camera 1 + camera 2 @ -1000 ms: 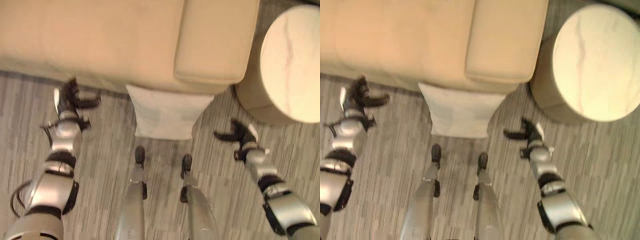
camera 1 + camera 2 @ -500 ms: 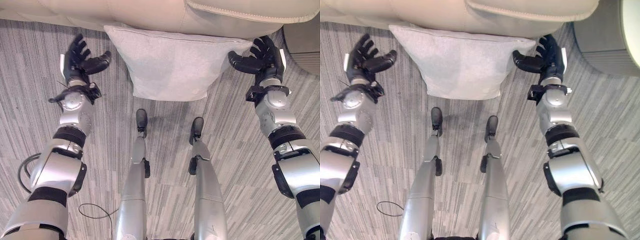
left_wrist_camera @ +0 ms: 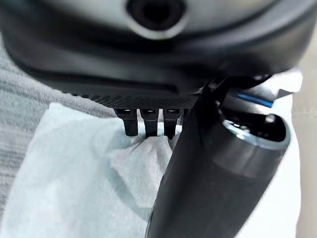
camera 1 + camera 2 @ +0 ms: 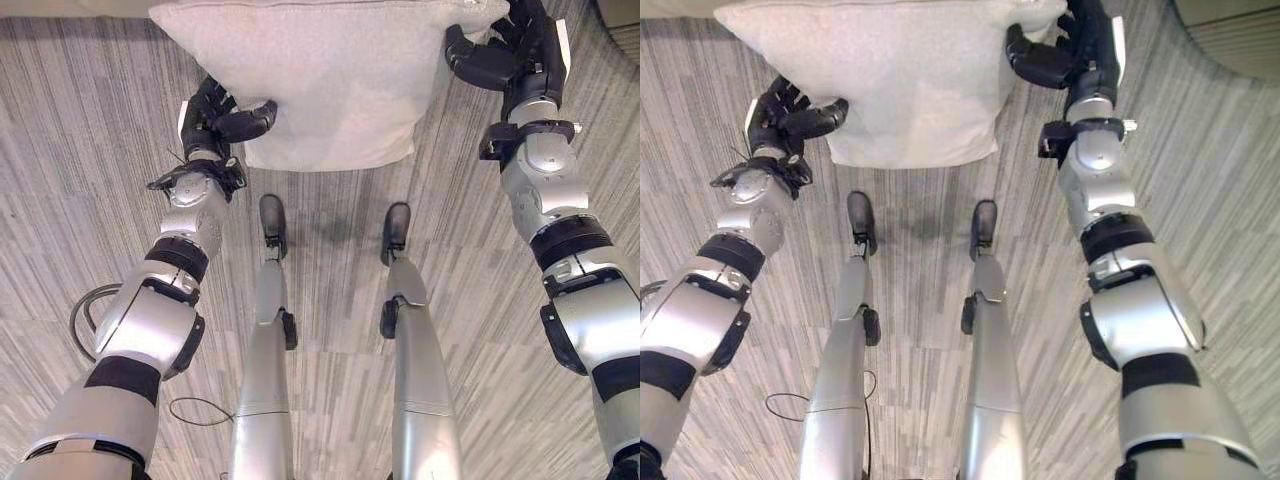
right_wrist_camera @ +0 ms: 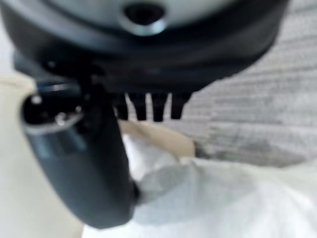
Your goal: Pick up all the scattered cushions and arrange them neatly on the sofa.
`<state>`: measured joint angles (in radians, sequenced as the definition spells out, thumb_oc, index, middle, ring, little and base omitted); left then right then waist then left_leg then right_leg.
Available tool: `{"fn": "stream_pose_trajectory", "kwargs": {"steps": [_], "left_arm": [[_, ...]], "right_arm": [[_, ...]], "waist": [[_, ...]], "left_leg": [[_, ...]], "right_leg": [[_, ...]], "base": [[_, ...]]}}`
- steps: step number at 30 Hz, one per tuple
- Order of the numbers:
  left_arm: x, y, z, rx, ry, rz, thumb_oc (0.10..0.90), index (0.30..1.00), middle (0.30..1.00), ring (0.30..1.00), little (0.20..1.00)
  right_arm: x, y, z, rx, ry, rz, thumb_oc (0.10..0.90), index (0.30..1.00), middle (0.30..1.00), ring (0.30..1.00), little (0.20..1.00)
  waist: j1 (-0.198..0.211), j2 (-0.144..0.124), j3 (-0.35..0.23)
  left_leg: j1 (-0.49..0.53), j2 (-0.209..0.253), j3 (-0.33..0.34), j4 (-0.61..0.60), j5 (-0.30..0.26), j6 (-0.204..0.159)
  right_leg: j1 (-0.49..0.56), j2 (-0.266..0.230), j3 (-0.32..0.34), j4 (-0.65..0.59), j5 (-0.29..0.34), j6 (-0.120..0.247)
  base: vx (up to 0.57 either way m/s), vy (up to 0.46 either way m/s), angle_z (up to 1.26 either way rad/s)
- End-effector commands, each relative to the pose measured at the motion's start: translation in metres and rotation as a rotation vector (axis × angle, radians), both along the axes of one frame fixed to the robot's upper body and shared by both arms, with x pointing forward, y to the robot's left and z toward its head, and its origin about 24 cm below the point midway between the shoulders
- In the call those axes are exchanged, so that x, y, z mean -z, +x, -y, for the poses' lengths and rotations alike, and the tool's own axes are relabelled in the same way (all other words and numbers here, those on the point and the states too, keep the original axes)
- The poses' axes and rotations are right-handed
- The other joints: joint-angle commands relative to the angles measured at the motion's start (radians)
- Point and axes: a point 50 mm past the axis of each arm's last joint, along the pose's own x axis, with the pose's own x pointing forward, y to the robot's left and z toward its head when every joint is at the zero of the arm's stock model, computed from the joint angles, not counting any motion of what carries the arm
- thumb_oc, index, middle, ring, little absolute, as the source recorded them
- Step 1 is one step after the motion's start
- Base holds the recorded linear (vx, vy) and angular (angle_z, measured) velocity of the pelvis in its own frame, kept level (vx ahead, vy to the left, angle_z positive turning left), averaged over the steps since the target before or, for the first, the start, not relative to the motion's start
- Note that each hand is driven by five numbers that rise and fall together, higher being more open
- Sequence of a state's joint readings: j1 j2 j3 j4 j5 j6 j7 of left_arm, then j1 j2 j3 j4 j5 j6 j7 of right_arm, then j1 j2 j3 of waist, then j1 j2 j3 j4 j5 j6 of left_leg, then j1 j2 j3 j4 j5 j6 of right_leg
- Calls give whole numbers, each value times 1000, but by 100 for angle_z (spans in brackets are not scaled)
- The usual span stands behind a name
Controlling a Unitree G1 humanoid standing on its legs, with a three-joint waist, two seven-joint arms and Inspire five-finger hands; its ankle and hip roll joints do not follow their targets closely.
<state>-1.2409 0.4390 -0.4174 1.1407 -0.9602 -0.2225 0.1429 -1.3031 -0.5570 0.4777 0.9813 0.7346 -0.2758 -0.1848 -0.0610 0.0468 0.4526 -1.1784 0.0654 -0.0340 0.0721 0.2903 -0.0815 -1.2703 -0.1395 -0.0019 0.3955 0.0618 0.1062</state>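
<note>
1. Carpet [image 4: 80, 150], grey and striped, lies nearest and runs under everything in the eye views.
2. Left hand [image 4: 215, 118] sits at the cushion's lower left edge; its thumb lies over the top face and its fingers go under the fabric.
3. In the left wrist view the fingers [image 3: 144, 120] press into the cloth, which puckers around them, but this hand is still open, with the cushion's edge between thumb and fingers.
4. Cushion [image 4: 330, 80], pale grey and square, spans the space between the two hands, with its near edge toward the robot and its far edge at the top of the eye views.
5. Right hand [image 4: 1070, 55] is farther out, at the cushion's upper right corner, with the thumb curled onto the fabric.
6. In the right wrist view that thumb [image 5: 94, 168] bears on a bunched fold of cloth, with the fingers behind it: the hand is still open at the corner.
7. Sofa [image 5: 20, 198], cream-coloured, shows just past the cushion in the wrist views.
</note>
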Motion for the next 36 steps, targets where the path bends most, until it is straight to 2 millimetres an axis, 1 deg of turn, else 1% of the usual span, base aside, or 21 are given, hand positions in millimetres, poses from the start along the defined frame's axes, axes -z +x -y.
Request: {"fn": "stream_pose_trajectory", "kwargs": {"steps": [1, 5, 7, 10, 12, 13, 14, 15, 16, 17, 18, 19, 20, 21, 23, 24, 26, 27, 33, 34, 36], "left_arm": [[-28, 4, 45, 127, 69, 75, 800, 900, 900, 900, 900], [-51, 0, 35, -9, 265, 163, 800, 900, 900, 900, 900], [-54, 0, 26, -91, 349, 161, 800, 900, 900, 900, 900], [-62, -2, 14, -140, 402, 170, 800, 900, 900, 900, 900], [-63, -2, 13, -128, 382, 174, 800, 900, 900, 900, 900], [-63, -2, 15, -96, 335, 183, 800, 900, 900, 900, 900], [-62, -2, 17, -69, 295, 185, 800, 900, 900, 900, 900], [-62, -2, 25, -16, 239, 198, 800, 900, 900, 900, 900], [-56, -1, 48, 112, 134, 194, 640, 660, 660, 660, 660], [-60, -1, 55, 146, 143, 199, 400, 300, 300, 300, 300], [-60, -1, 54, 146, 143, 199, 400, 300, 300, 300, 300], [-72, -2, 67, 210, 245, 220, 400, 300, 300, 300, 300], [-73, -2, 67, 210, 246, 220, 400, 300, 300, 300, 300], [-91, -6, 72, 232, 327, 268, 400, 300, 300, 300, 300], [-95, -8, 76, 244, 338, 287, 400, 300, 300, 300, 300], [-96, -10, 89, 286, 326, 311, 400, 300, 300, 300, 300], [-99, -15, 101, 327, 299, 356, 400, 300, 300, 300, 300], [-100, -17, 103, 335, 290, 372, 400, 300, 300, 300, 300], [-100, -17, 103, 335, 290, 371, 400, 300, 300, 300, 300], [-106, -27, 106, 350, 247, 464, 400, 300, 300, 300, 300], [-106, -27, 106, 350, 247, 463, 400, 300, 300, 300, 300]], "right_arm": [[36, -8, -131, -451, -298, -68, 800, 900, 900, 900, 900], [41, -16, -147, -515, -373, -37, 800, 900, 900, 900, 900], [45, -17, -149, -519, -406, -31, 800, 900, 900, 900, 900], [53, -19, -157, -538, -477, -42, 800, 900, 900, 900, 900], [56, -22, -161, -567, -494, -49, 800, 900, 900, 900, 900], [60, -25, -170, -622, -483, -64, 635, 653, 653, 653, 653], [63, -27, -175, -651, -481, -81, 635, 653, 653, 653, 653], [67, -29, -183, -687, -459, -96, 400, 300, 300, 300, 300], [80, -34, -200, -756, -430, -154, 400, 300, 300, 300, 300], [86, -35, -209, -781, -422, -184, 400, 300, 300, 300, 300], [86, -35, -209, -782, -422, -184, 400, 300, 300, 300, 300], [92, -42, -226, -855, -451, -215, 400, 300, 300, 300, 300], [92, -42, -226, -855, -451, -215, 400, 300, 300, 300, 300], [100, -45, -229, -876, -521, -234, 400, 300, 300, 300, 300], [101, -45, -228, -875, -532, -235, 400, 300, 300, 300, 300], [103, -43, -221, -850, -508, -227, 400, 300, 300, 300, 300], [97, -36, -210, -783, -471, -201, 400, 300, 300, 300, 300], [91, -34, -206, -748, -463, -172, 400, 300, 300, 300, 300], [91, -34, -206, -748, -463, -172, 400, 300, 300, 300, 300], [76, -22, -174, -585, -389, -101, 400, 300, 300, 300, 300], [77, -22, -174, -585, -389, -101, 400, 300, 300, 300, 300]], "waist": [[2, -42, -77], [-1, -46, -81], [2, -46, -82], [8, -44, -87], [8, -44, -90], [8, -45, -94], [10, -46, -97], [11, -47, -102], [16, -49, -116], [18, -50, -120], [18, -51, -119], [18, -51, -128], [17, -52, -128], [16, -48, -137], [17, -46, -140], [16, -44, -146], [17, -42, -154], [17, -42, -156], [17, -43, -156], [16, -40, -162], [16, -39, -162]], "left_leg": [[-44, 19, -30, 128, -201, -56], [-66, 23, -34, 132, -196, -55], [-67, 24, -35, 131, -195, -53], [-68, 24, -36, 120, -189, -57], [-69, 24, -36, 116, -188, -57], [-70, 23, -37, 112, -187, -58], [-71, 23, -38, 111, -187, -59], [-73, 24, -38, 108, -187, -59], [-58, 27, -45, 102, -216, -63], [-59, 27, -48, 101, -216, -62], [-58, 27, -48, 102, -218, -62], [-64, 29, -45, 99, -214, -61], [-64, 29, -45, 99, -214, -61], [-72, 29, -48, 98, -212, -61], [-75, 28, -50, 98, -211, -61], [-72, 25, -52, 96, -209, -61], [-65, 23, -51, 93, -210, -62], [-63, 23, -50, 93, -211, -62], [-63, 23, -50, 93, -211, -62], [-73, 19, -45, 96, -182, -62], [-73, 19, -45, 96, -182, -62]], "right_leg": [[38, -29, 33, -149, 7, 97], [20, -23, 32, -152, 12, 98], [15, -19, 33, -151, 12, 97], [14, -18, 30, -154, 9, 98], [13, -18, 28, -157, 8, 97], [12, -16, 27, -161, 9, 97], [13, -16, 25, -165, 9, 96], [12, -15, 24, -167, 9, 95], [25, -10, 21, -168, -21, 99], [26, -8, 22, -171, -20, 99], [27, -7, 22, -170, -22, 99], [21, -8, 25, -170, -17, 101], [20, -8, 25, -170, -17, 102], [15, -9, 22, -173, -16, 102], [15, -10, 21, -174, -17, 102], [19, -7, 21, -177, -18, 102], [27, -8, 23, -178, -18, 101], [30, -8, 22, -180, -18, 102], [30, -8, 23, -180, -18, 102], [28, -15, 21, -187, 13, 101], [28, -14, 21, -187, 13, 101]], "base": [[26, -5, -7], [15, -9, -3], [0, 0, 0], [4, -11, 0], [0, 0, 0], [0, 0, 0], [0, 0, 0], [77, 15, 0], [73, 27, -1], [67, 22, -3], [2, 34, -4], [-1, 23, -3], [6, 35, -2], [0, 0, 0], [0, 0, 0], [-6, 31, 2], [-7, 42, 1], [0, 0, 0], [-8, 8, 0], [-47, 46, 0], [-23, 23, 1]]}}
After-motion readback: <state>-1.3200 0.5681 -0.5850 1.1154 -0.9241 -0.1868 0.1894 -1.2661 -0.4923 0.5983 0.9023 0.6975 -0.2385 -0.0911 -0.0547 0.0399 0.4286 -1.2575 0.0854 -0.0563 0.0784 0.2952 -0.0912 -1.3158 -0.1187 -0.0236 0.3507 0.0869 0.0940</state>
